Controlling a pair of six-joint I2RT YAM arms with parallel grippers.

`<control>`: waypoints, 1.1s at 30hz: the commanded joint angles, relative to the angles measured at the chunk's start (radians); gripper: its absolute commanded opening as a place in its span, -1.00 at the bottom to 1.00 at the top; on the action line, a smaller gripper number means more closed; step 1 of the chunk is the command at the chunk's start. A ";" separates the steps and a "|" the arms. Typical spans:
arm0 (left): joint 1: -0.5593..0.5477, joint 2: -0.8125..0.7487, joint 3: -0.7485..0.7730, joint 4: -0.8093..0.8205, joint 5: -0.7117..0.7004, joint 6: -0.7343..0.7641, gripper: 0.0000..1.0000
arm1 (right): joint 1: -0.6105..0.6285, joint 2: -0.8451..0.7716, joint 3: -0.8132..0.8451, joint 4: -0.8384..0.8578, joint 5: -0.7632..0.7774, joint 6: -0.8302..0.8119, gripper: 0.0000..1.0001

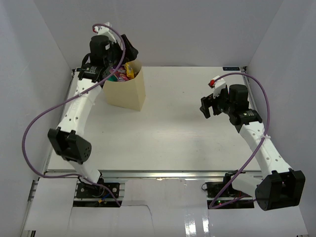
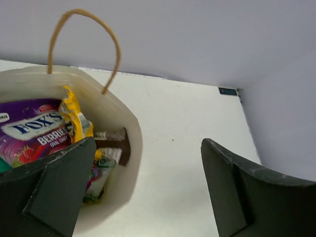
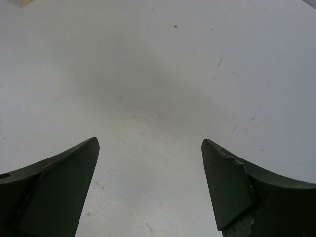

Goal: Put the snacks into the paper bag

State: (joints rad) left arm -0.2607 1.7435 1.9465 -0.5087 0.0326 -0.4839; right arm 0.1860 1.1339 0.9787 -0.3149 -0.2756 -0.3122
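Looking from above, my left tool hangs over the paper bag at the desk's far left, covering its mouth; my right tool hovers well apart. Left wrist: jaws wide, holding nothing; lifting carelessly could snag the loop handle and topple the bag. Fox's pack and yellow bar show inside; I cannot count six. Right wrist: jaws wide above desk.
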 commanded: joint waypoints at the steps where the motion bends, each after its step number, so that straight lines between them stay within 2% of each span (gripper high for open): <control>1: 0.003 -0.234 -0.157 0.177 0.194 0.097 0.96 | -0.014 -0.020 0.040 0.013 0.139 0.074 0.80; 3: 0.003 -0.323 -0.280 0.252 0.280 0.114 0.96 | -0.020 -0.026 0.037 0.013 0.165 0.096 0.80; 4: 0.002 -0.420 -0.350 0.301 0.332 0.122 0.96 | -0.020 -0.028 0.034 0.013 0.188 0.101 0.80; 5: 0.000 -0.471 -0.511 0.408 0.416 0.114 0.96 | -0.020 -0.032 0.032 0.013 0.205 0.108 0.80; 7: -0.005 -0.611 -0.676 0.572 0.496 0.064 0.96 | -0.023 -0.037 0.031 0.014 0.254 0.131 0.80; 8: -0.008 -0.651 -0.819 0.613 0.563 0.054 0.96 | -0.023 -0.043 0.029 0.014 0.265 0.134 0.80; 10: -0.015 -0.725 -0.934 0.647 0.586 0.021 0.96 | -0.026 -0.049 0.026 0.014 0.301 0.143 0.80; 14: -0.040 -0.886 -1.159 0.651 0.540 -0.013 0.96 | -0.026 -0.065 0.025 0.016 0.358 0.171 0.80; 21: -0.049 -0.961 -1.337 0.656 0.454 -0.007 0.96 | -0.026 -0.068 0.000 0.036 0.404 0.179 0.80; 28: -0.051 -0.986 -1.403 0.688 0.382 -0.012 0.96 | -0.026 -0.085 -0.055 0.068 0.434 0.177 0.80; 33: -0.051 -0.992 -1.417 0.710 0.385 -0.022 0.96 | -0.026 -0.092 -0.081 0.082 0.450 0.173 0.80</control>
State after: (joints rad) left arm -0.3073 0.7689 0.5354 0.1539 0.4335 -0.4992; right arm 0.1635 1.0695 0.9066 -0.2878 0.1436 -0.1410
